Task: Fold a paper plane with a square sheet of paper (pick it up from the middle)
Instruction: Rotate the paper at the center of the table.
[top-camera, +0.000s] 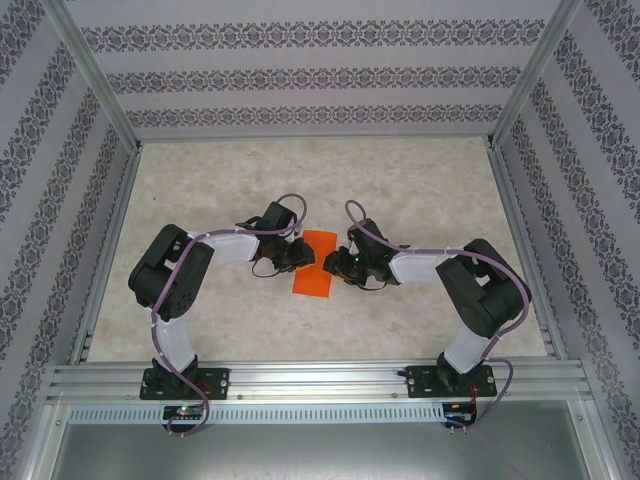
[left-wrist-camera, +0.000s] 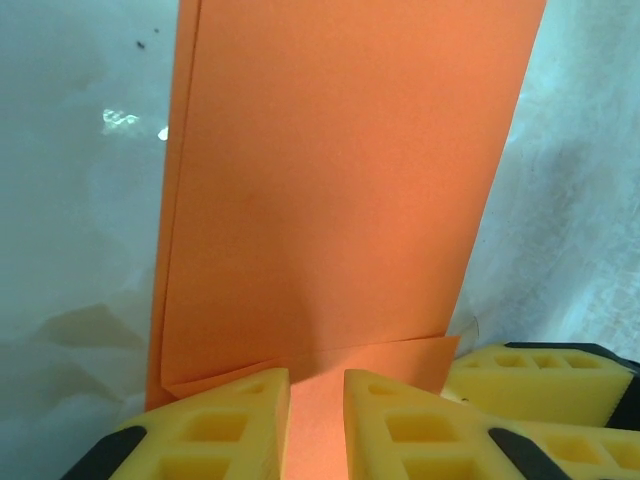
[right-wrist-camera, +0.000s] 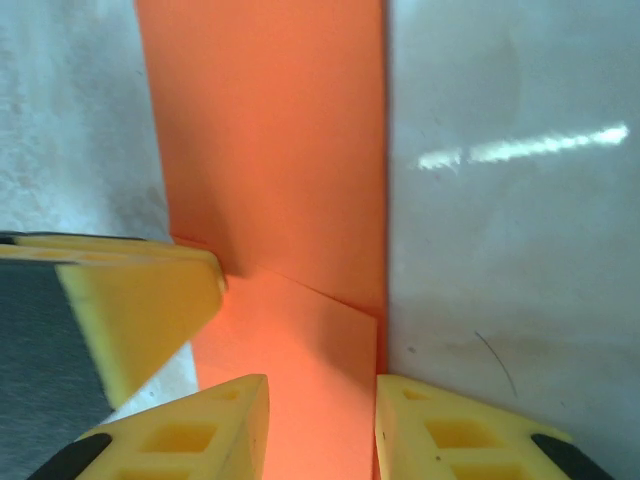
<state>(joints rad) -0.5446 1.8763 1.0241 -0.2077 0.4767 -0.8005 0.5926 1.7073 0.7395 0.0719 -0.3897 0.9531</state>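
The square sheet of paper (top-camera: 314, 266) is bright orange and lies on the table's middle, folded over into an upright rectangle. In the left wrist view the sheet (left-wrist-camera: 340, 180) has a top layer ending at a straight edge just ahead of the fingers. My left gripper (top-camera: 295, 256) sits at its left edge, and this gripper (left-wrist-camera: 316, 380) is open by a narrow gap with paper showing underneath. My right gripper (top-camera: 340, 264) is at the sheet's right edge, and it (right-wrist-camera: 320, 385) is open wider over the sheet (right-wrist-camera: 270, 150). The paper plane is out of view.
The pale marbled table (top-camera: 400, 190) has free room all around the sheet. Patterned walls and aluminium posts (top-camera: 95, 80) enclose it, with a rail (top-camera: 320, 378) along the near edge. The left gripper's finger (right-wrist-camera: 140, 300) shows close beside the right gripper.
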